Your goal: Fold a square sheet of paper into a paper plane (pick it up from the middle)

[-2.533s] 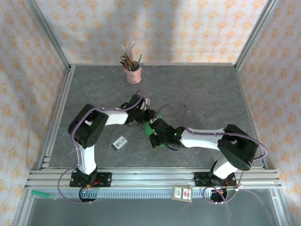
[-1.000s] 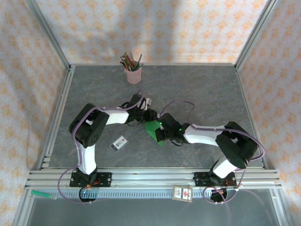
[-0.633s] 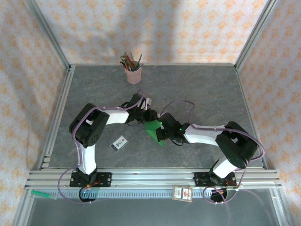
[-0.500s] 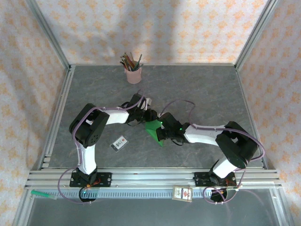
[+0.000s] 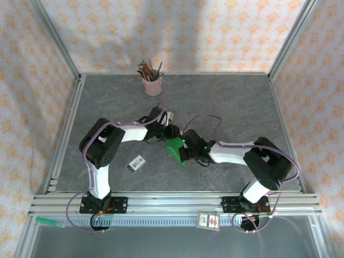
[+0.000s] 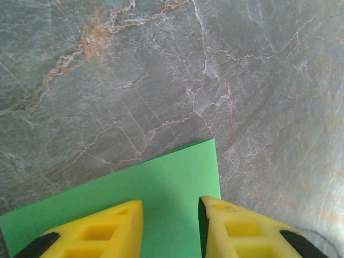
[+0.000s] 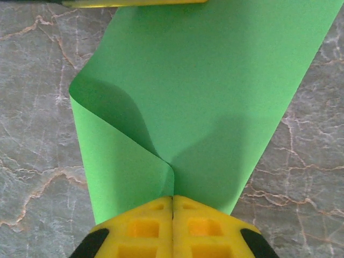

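Observation:
The square sheet of paper (image 5: 173, 145) is bright green and lies mid-table between both arms. My right gripper (image 7: 173, 198) is shut on a raised pinch of it, and the paper (image 7: 215, 80) curls up into a loose fold on the left. In the top view the right gripper (image 5: 182, 152) sits at the paper's near right side. My left gripper (image 6: 171, 207) is open, its yellow fingers (image 6: 236, 231) apart over the flat far corner of the paper (image 6: 161, 183). In the top view the left gripper (image 5: 165, 133) is at the paper's far edge.
A pink cup of pencils (image 5: 152, 81) stands at the back of the grey table (image 5: 226, 102). A small white dark-bordered card (image 5: 136, 163) lies left of the paper. Another card (image 5: 208, 221) rests on the front rail, a green pen (image 5: 49, 220) at its left end.
Since the earliest frame my right gripper has shifted up and right with the paper, which now shows as a triangle. Over the last second nothing visibly moved.

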Action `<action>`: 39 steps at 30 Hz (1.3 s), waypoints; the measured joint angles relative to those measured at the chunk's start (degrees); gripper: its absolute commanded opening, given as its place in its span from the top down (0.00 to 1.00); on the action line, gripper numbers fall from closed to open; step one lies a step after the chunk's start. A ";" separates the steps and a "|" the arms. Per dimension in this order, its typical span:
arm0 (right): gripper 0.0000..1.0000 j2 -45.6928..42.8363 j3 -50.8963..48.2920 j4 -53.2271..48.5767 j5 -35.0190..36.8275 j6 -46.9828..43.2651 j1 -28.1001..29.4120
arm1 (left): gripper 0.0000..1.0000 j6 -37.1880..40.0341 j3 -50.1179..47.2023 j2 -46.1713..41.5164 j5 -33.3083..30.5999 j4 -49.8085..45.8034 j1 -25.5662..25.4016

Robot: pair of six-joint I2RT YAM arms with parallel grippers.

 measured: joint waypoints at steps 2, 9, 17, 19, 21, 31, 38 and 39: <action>0.94 0.09 0.00 0.00 0.15 -0.02 0.00 | 0.67 0.02 0.00 0.00 0.02 0.00 0.00; 0.94 0.28 0.00 0.02 0.66 -0.07 -0.22 | 0.66 0.02 0.02 0.02 0.02 0.00 0.00; 0.94 0.31 0.00 0.02 0.68 -0.17 -0.22 | 0.66 0.02 0.07 0.09 0.09 0.02 0.00; 0.94 0.31 0.00 0.02 0.79 -0.17 -0.22 | 0.67 0.02 0.07 0.09 0.13 0.02 0.00; 0.94 0.31 0.00 0.02 0.83 -0.17 -0.22 | 0.67 0.02 0.07 0.11 0.13 0.02 0.00; 0.94 0.28 0.00 0.00 0.81 -0.17 -0.22 | 0.67 0.04 0.11 0.11 0.15 0.00 0.00; 0.94 0.28 0.00 0.00 0.83 -0.17 -0.22 | 0.67 0.26 0.26 0.22 0.17 0.00 0.00; 0.94 0.28 0.00 0.00 0.83 -0.17 -0.22 | 0.66 0.26 0.28 0.22 0.17 0.00 0.00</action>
